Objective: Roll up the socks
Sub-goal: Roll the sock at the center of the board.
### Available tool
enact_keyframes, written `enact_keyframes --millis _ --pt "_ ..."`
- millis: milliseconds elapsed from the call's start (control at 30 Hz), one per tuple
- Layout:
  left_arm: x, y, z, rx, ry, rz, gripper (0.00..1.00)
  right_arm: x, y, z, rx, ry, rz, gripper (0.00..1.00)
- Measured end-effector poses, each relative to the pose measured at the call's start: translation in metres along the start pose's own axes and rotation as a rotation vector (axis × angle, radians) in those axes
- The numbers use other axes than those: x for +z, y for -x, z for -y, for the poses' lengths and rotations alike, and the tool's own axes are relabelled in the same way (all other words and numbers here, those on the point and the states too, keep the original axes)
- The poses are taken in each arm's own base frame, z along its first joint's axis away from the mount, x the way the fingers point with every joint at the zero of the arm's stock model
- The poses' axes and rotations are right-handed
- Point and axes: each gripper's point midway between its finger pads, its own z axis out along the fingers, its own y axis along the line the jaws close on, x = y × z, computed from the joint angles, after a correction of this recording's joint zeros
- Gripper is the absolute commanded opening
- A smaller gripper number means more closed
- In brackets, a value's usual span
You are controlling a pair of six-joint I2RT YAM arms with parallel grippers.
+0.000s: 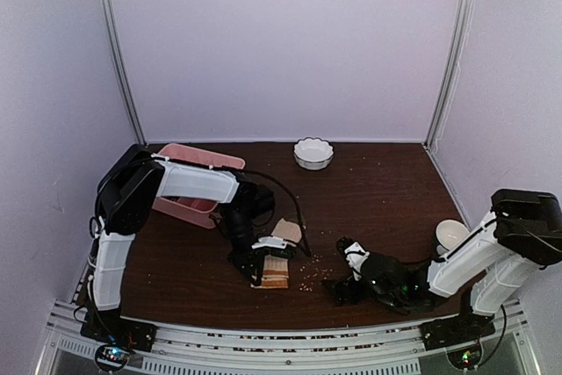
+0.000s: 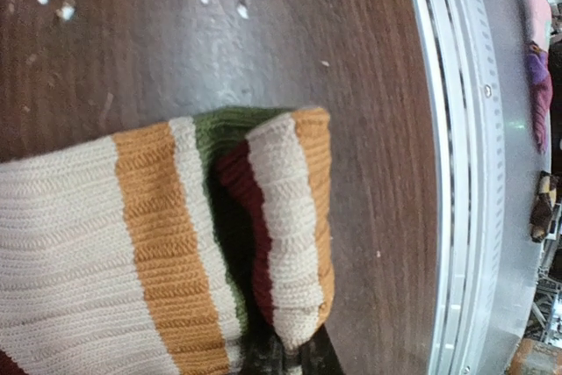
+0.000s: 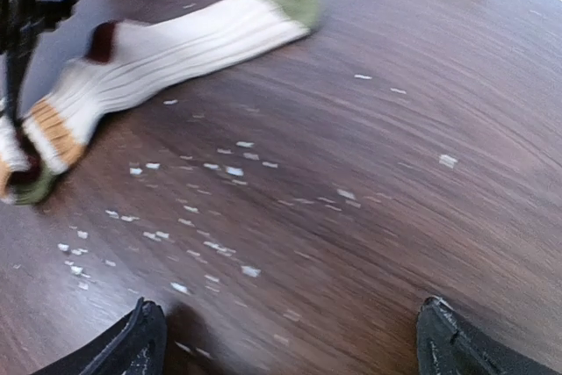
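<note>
Your left gripper [image 1: 265,261] is pinched shut on the striped sock [image 2: 88,243] at its folded cuff, while your right gripper [image 3: 299,340] hangs wide open, well off to its right.

1. Arms: I count two, the left arm [image 1: 195,182] and the right arm [image 1: 465,263].
2. Grippers: two, one on each arm, the left gripper [image 1: 255,263] and the right gripper [image 3: 294,344].
3. Socks: I can count one sock [image 3: 176,50] for certain. My left wrist view shows two striped cuff edges, and I cannot tell whether one of them belongs to a second sock.
4. Trays: one pink tray [image 1: 211,157].
5. Bowls: one white scalloped bowl [image 1: 313,153].
6. Cups: one white cup [image 1: 450,234].
7. Tables: one brown table [image 1: 386,191].
8. Crumbs [image 3: 230,170]: pale specks, too many for me to count.
</note>
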Motion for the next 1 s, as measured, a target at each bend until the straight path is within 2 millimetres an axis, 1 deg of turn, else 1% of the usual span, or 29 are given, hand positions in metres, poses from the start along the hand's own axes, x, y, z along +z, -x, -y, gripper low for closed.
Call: enact_keyframes --millis 67,133,167,233,300,333,400,500,567,600,633,700,733,833,900,933,1000 --pt "0.002 -0.004 0.006 -0.01 -0.033 -0.015 0.0 -0.007 -0.004 0.012 0.057 -0.041 0.038 1.0" --pt "0.003 -0.006 0.01 -0.022 -0.069 -0.029 0.0 -0.014 -0.008 0.03 0.12 -0.1 0.08 1.0" --pt "0.004 -0.007 0.011 -0.032 -0.09 -0.031 0.0 -0.017 -0.009 0.035 0.132 -0.111 0.094 1.0" --pt "0.005 -0.007 0.013 -0.051 -0.125 -0.035 0.01 -0.024 -0.012 0.04 0.125 -0.126 0.124 0.99" --pt "0.006 -0.006 0.014 -0.078 -0.16 -0.035 0.0 -0.03 -0.013 0.037 0.09 -0.132 0.139 1.0" --pt "0.007 -0.006 0.014 -0.094 -0.178 -0.033 0.01 -0.033 -0.009 0.035 0.085 -0.139 0.159 1.0" --pt "0.007 -0.005 0.013 -0.128 -0.207 -0.032 0.01 -0.039 0.007 0.033 0.115 -0.158 0.221 1.0" --pt "0.007 -0.006 0.012 -0.173 -0.235 -0.029 0.01 -0.048 0.038 0.035 0.234 -0.174 0.308 0.99" --pt "0.006 -0.007 0.011 -0.2 -0.247 -0.025 0.01 -0.056 0.053 0.033 0.254 -0.148 0.358 0.9" --pt "0.006 -0.007 0.011 -0.211 -0.253 -0.023 0.01 -0.056 0.056 0.03 0.235 -0.13 0.363 0.86" --pt "0.006 -0.007 0.01 -0.221 -0.256 -0.022 0.01 -0.055 0.057 0.025 0.197 -0.113 0.355 0.83" --pt "0.006 -0.007 0.01 -0.242 -0.259 -0.027 0.01 -0.047 0.054 0.002 0.049 -0.064 0.298 0.78" --pt "0.006 -0.008 0.009 -0.251 -0.259 -0.03 0.02 -0.042 0.054 -0.013 -0.019 -0.034 0.271 0.75" --pt "0.006 -0.008 0.008 -0.276 -0.251 -0.036 0.02 -0.027 0.06 -0.069 -0.21 0.094 0.218 0.7" --pt "0.006 -0.008 0.007 -0.288 -0.246 -0.037 0.03 -0.023 0.061 -0.101 -0.32 0.191 0.21 0.66" --pt "0.006 -0.008 0.006 -0.292 -0.243 -0.038 0.03 -0.021 0.059 -0.115 -0.374 0.237 0.205 0.64" --pt "0.006 -0.008 0.006 -0.301 -0.242 -0.039 0.03 -0.015 0.054 -0.131 -0.459 0.292 0.192 0.58"
